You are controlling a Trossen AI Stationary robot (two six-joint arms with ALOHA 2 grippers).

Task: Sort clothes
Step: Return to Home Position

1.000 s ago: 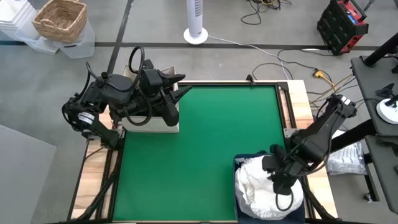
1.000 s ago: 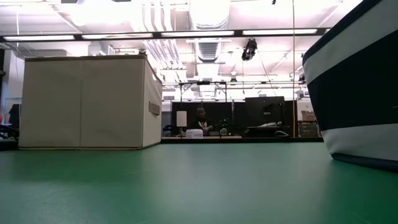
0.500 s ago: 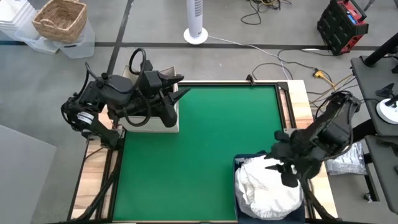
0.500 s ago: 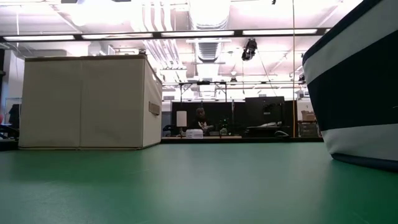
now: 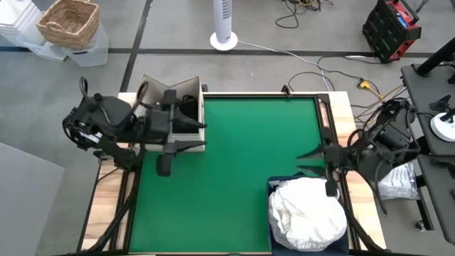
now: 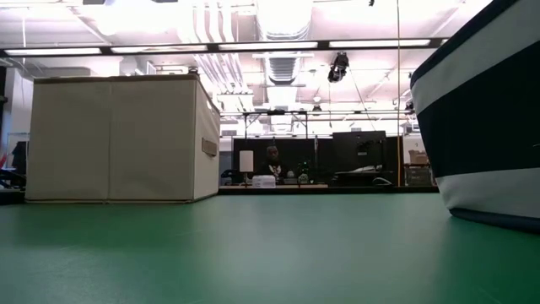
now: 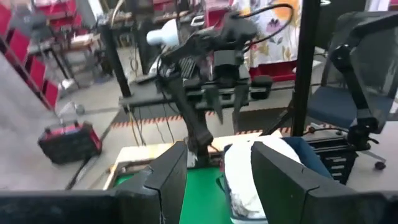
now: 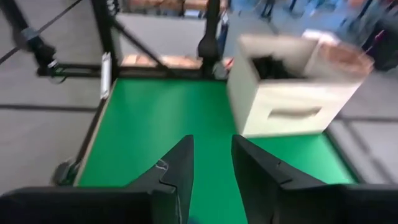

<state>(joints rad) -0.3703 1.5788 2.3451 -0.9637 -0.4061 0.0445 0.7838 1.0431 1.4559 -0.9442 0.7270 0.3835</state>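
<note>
A beige box point(image 5: 174, 117) stands at the table's far left corner with dark clothes point(image 8: 272, 66) inside. A navy bin point(image 5: 274, 188) at the near right holds a heap of white clothes point(image 5: 306, 213), also seen in the left wrist view point(image 7: 239, 177). My left gripper point(image 5: 196, 135) hovers at the box's near right corner, open and pointing toward the table's right. My right gripper point(image 5: 301, 162) hangs above the bin's far edge, open and pointing toward the table's left. Nothing is between the fingers of either gripper point(image 7: 217, 171) point(image 8: 211, 168).
The green mat point(image 5: 242, 156) lies between box and bin. The low view shows the box point(image 6: 118, 139) at left and the bin's wall point(image 6: 481, 127) at right. A clear plastic bag point(image 5: 394, 181) lies off the table's right side. A person sits far back in the room point(image 6: 272, 162).
My right gripper has risen out of the bin, off the white clothes, and tipped from pointing down to nearly level, facing the table's left. The white heap stays in the bin. My left gripper has swung from over the box toward the table's near edge, uncovering the box's opening.
</note>
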